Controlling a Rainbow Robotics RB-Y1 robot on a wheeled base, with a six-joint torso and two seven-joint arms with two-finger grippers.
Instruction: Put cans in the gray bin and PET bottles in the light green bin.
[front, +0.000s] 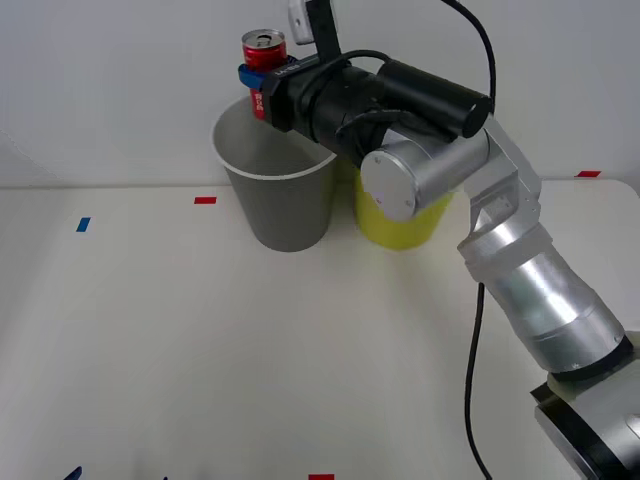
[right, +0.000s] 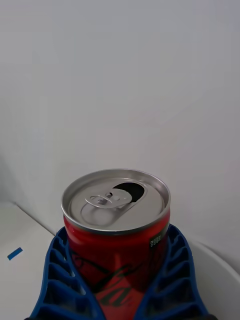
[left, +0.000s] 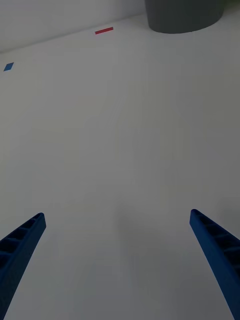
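My right gripper (front: 262, 78) is shut on a small red can (front: 264, 52), upright, held above the far rim of the gray bin (front: 285, 200). In the right wrist view the can (right: 116, 235) with its silver top and open tab sits between the blue fingers (right: 60, 280). The light green bin (front: 400, 220) stands just right of the gray one, partly hidden behind my right arm. My left gripper (left: 117, 250) hangs open low over bare table near the front left, and the gray bin's base (left: 182, 15) shows far from it. No PET bottles are in view.
Red tape marks (front: 205, 200) and a blue mark (front: 82, 224) lie on the white table. Another red mark (front: 320, 477) sits at the front edge. A white wall rises behind the bins.
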